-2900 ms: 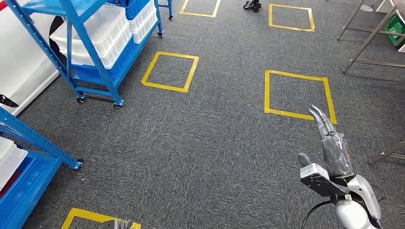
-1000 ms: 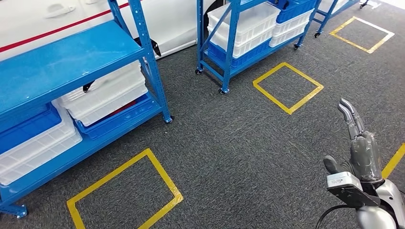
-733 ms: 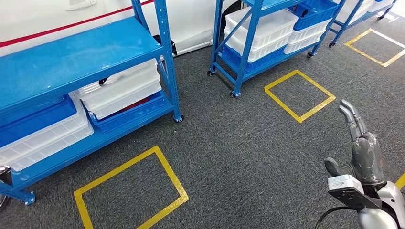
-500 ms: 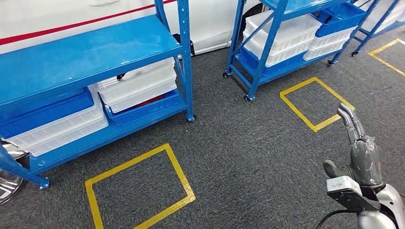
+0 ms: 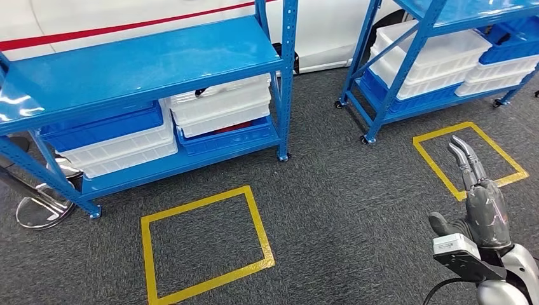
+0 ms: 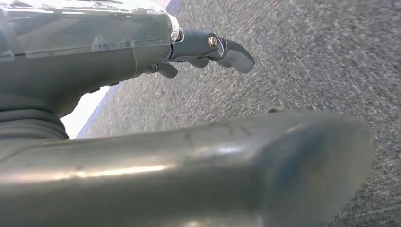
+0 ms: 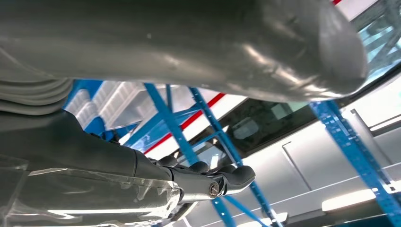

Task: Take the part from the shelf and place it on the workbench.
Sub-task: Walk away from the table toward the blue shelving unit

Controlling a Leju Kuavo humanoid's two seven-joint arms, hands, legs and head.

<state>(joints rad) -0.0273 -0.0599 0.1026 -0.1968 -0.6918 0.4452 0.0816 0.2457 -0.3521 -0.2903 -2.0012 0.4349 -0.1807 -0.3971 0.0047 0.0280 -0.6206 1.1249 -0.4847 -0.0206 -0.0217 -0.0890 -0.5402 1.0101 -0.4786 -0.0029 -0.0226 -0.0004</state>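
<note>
Right hand [image 5: 481, 202] raised over grey carpet [image 5: 330, 210], fingers [image 5: 462, 154] straight and apart, grasping nothing. Left hand [image 6: 142, 52] above carpet, likewise loose and unfilled. Blue shelf [image 5: 146, 70] well beyond the fingertips, stacked with white and blue bins [image 5: 219, 105] (part not discernible among them).

Bins [image 5: 219, 108] sit under the shelf [image 5: 146, 60], a taped square [image 5: 206, 244] before it.

No readable text, labels, brands or numbers anywhere: not on the shelves, bins, floor markings or the robot's hands.
</note>
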